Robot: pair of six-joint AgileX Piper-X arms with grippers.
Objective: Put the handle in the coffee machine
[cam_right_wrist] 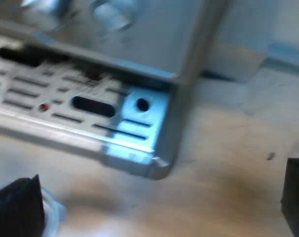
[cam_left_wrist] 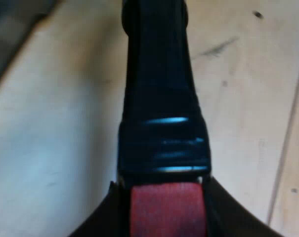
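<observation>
Glossy dark handle (cam_left_wrist: 159,98) with red end: pinched at that end by left gripper (cam_left_wrist: 165,219) over pale wooden table (cam_left_wrist: 50,148); right gripper (cam_right_wrist: 154,207) spread, empty, beside silver espresso machine's (cam_right_wrist: 154,44) slotted tray (cam_right_wrist: 65,123); advice: carry level, firmly held, to machine's front

Handle (cam_left_wrist: 156,98): black plastic, smooth and very glossy, with bright streaks of reflection across its ribbed collar.
Red end (cam_left_wrist: 164,210): matt, faintly grainy.
Counter (cam_left_wrist: 55,148): pale wood, matt, with fine seams and a few dark flecks.
Espresso machine (cam_right_wrist: 154,34): silver metal, satin sheen; slotted drip tray (cam_right_wrist: 144,121) the same.
Right pincer (cam_right_wrist: 161,197), fingers (cam_right_wrist: 16,207): black, matt.
</observation>
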